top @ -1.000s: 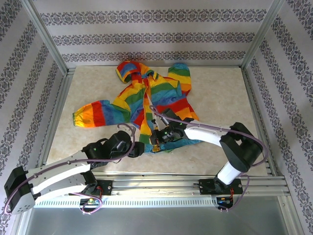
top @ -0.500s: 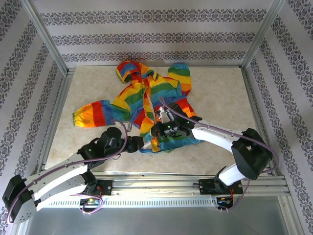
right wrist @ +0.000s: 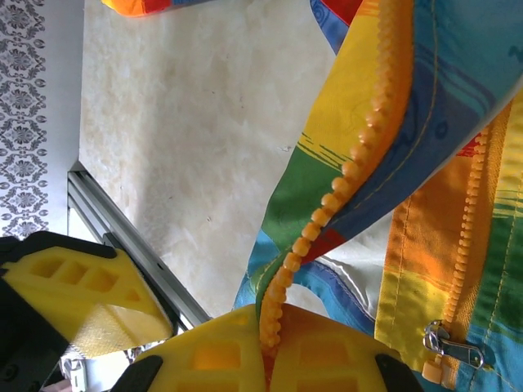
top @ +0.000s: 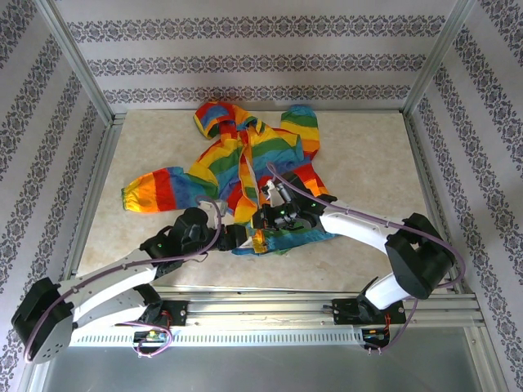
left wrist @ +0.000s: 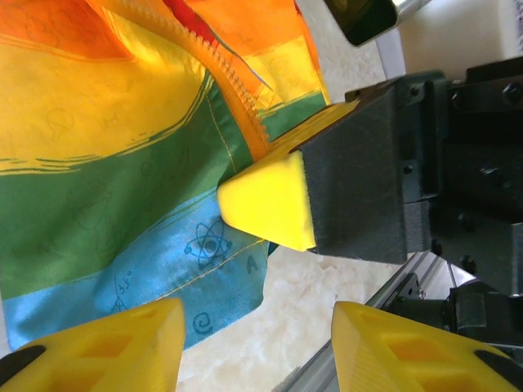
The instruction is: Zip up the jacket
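Note:
The rainbow-striped jacket (top: 253,167) lies open on the table, hood at the far end. My right gripper (top: 260,222) is shut on the orange zipper teeth (right wrist: 306,237) at the bottom hem, the strip running up from between its fingers (right wrist: 204,355). The metal zipper slider (right wrist: 445,353) sits on the other front edge, at the lower right of the right wrist view. My left gripper (left wrist: 253,351) is open just beside the blue hem corner (left wrist: 208,269), close to the right gripper's yellow fingertip (left wrist: 270,200). Nothing lies between its fingers (left wrist: 98,347).
The aluminium rail (top: 310,306) along the table's near edge runs a little way off from both grippers. One jacket sleeve (top: 159,189) stretches left. Bare marble tabletop (top: 368,155) lies to the right, with patterned walls around.
The right arm swung its elbow outward and drew the zipper edge slightly away from the rail. The left gripper moved right, closer to the hem corner.

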You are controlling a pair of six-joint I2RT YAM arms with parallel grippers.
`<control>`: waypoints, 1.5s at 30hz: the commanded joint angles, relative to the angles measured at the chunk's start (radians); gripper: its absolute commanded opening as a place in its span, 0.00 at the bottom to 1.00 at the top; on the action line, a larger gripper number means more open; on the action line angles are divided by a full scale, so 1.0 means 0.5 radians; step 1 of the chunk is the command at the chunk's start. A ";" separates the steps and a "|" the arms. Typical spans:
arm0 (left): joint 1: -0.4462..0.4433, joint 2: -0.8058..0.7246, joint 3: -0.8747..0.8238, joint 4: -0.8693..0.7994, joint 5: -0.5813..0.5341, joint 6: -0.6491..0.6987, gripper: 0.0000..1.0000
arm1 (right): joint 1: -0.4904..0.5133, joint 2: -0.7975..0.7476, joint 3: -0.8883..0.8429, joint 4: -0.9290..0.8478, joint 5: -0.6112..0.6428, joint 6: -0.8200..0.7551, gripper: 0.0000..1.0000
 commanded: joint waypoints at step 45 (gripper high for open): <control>0.339 0.197 -0.316 0.790 0.566 -0.397 0.00 | -0.022 0.029 -0.051 0.294 -0.299 0.242 0.12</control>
